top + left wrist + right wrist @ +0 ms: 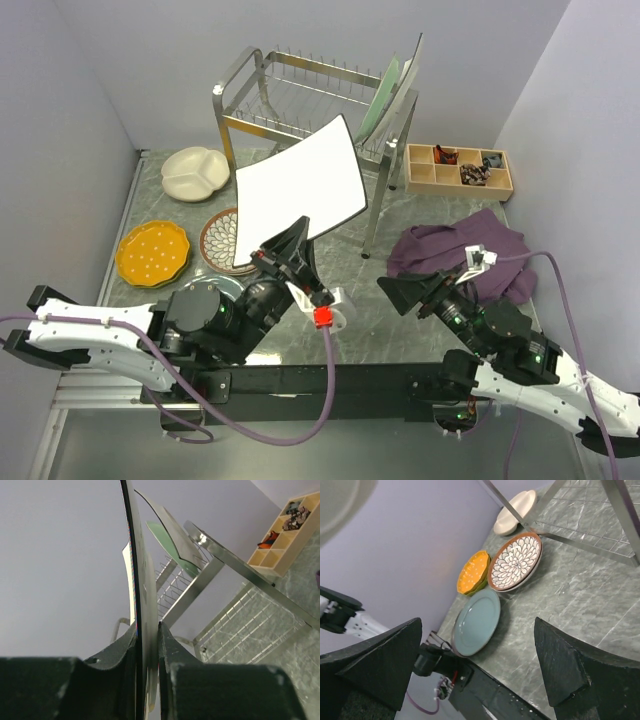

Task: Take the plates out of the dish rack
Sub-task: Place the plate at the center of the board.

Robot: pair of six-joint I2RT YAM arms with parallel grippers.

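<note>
Holding the white square plate (300,190) at centre frame, before the silver wire dish rack (300,90), pinched in my left gripper (288,252); right gripper (405,293) spread. Next I'd lay it on the grey marbled surface (345,265), in front of the rack.

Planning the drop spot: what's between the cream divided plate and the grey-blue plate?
The brown petal-patterned plate, with the orange plate beside it; shown in the right wrist view.
</note>
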